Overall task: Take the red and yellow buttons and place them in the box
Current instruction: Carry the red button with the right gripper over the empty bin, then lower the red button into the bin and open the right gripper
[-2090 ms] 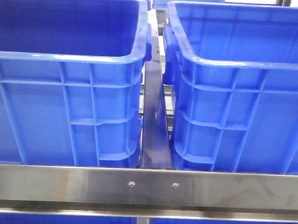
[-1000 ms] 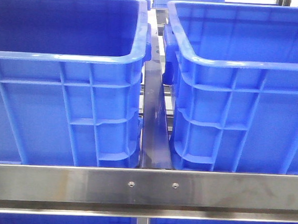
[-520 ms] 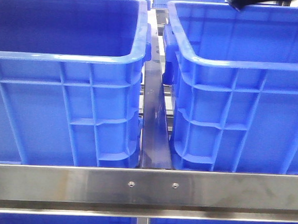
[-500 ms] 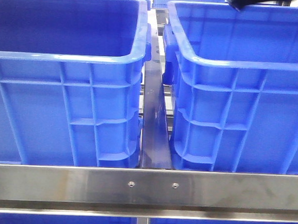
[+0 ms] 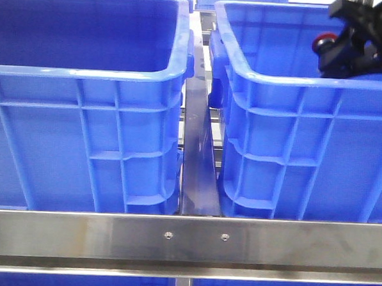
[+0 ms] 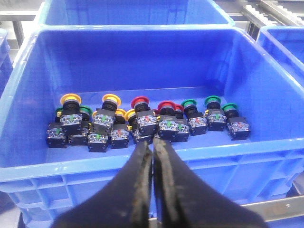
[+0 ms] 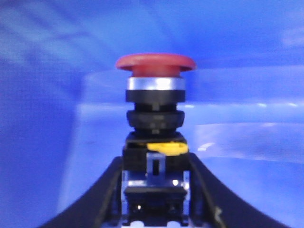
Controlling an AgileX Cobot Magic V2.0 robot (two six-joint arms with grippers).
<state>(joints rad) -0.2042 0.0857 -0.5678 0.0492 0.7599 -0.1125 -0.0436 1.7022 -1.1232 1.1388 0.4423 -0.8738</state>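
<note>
My right gripper (image 5: 340, 51) hangs over the back right part of the right blue box (image 5: 290, 81), shut on a red button (image 5: 322, 41). The right wrist view shows that red mushroom-head button (image 7: 155, 64) upright, its black base clamped between the two fingers of the gripper (image 7: 154, 192). In the left wrist view a blue bin (image 6: 71, 164) holds several buttons in a row: yellow ones (image 6: 71, 99), red ones (image 6: 140, 101) and green ones (image 6: 212, 100). My left gripper (image 6: 153, 142) is shut and empty, above the bin's near rim.
A second large blue box (image 5: 86, 73) stands at the left, with a narrow metal gap (image 5: 198, 156) between the two. A steel rail (image 5: 186, 239) runs across the front. More blue bins sit behind.
The right gripper has come into the front view at the top right and moved down and to the right over the right box, carrying the red button.
</note>
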